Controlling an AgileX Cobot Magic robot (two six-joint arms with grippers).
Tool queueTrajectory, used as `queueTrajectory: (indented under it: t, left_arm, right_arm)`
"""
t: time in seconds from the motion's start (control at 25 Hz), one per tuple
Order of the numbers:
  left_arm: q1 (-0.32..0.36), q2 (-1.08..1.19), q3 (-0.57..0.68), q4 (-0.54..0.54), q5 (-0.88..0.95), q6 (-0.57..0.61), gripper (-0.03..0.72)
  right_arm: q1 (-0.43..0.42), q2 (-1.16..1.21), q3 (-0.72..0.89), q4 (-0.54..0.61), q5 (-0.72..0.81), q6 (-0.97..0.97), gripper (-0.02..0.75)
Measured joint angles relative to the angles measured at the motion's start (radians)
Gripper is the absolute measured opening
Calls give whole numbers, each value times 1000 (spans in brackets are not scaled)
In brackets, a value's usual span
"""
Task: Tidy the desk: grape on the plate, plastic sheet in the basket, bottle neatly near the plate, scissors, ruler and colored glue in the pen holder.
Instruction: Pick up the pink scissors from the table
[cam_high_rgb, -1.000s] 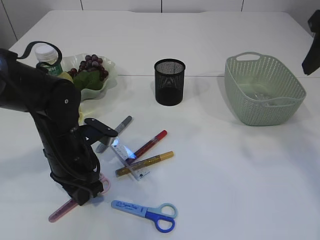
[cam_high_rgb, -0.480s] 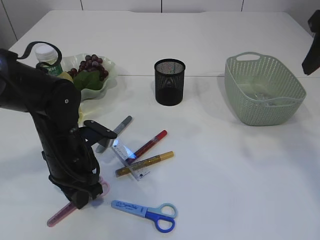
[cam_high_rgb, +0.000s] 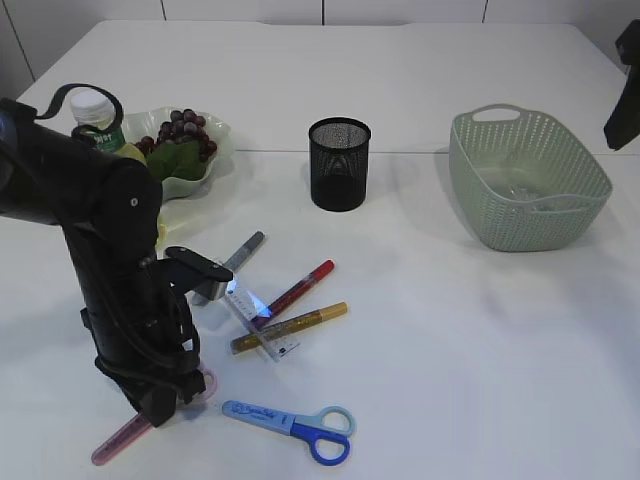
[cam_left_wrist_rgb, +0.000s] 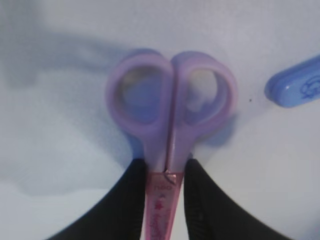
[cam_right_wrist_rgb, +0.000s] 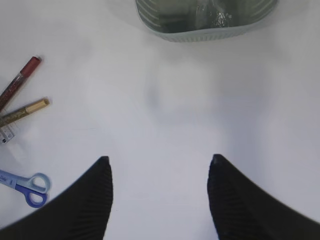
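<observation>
My left gripper (cam_high_rgb: 165, 400) is shut on pink scissors (cam_high_rgb: 118, 438) at the front left of the table. In the left wrist view the jaws (cam_left_wrist_rgb: 165, 172) clamp the pink scissors (cam_left_wrist_rgb: 170, 105) just below the handle loops. Blue scissors (cam_high_rgb: 290, 421), a clear ruler (cam_high_rgb: 262, 322) and red (cam_high_rgb: 300, 287), gold (cam_high_rgb: 290, 327) and silver (cam_high_rgb: 232, 262) glue pens lie nearby. The black mesh pen holder (cam_high_rgb: 339, 163) stands mid-table. Grapes (cam_high_rgb: 182, 128) lie on the plate (cam_high_rgb: 190, 182), with the bottle (cam_high_rgb: 94, 112) beside it. My right gripper (cam_right_wrist_rgb: 159, 165) is open and empty above bare table.
The green basket (cam_high_rgb: 525, 180) stands at the right and holds something clear, which glints in the right wrist view (cam_right_wrist_rgb: 217, 17). The right arm (cam_high_rgb: 625, 90) hangs at the upper right edge. The blue scissors' tip (cam_left_wrist_rgb: 295, 86) lies just right of the pink handles.
The left arm has shifted slightly toward the front left with the pink scissors in its jaws. The scissors' tip now points lower toward the front edge. The right arm has not moved.
</observation>
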Motion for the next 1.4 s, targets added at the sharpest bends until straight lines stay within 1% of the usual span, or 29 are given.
queueTrajectory:
  t: [0.84, 1.4]
  left_arm:
    - [0, -23, 0, -2, 17, -27, 183]
    - [0, -23, 0, -4, -35, -35, 184]
  right_arm:
    - [0, 0, 0, 0, 0, 0, 475]
    - [0, 0, 0, 0, 0, 0, 475]
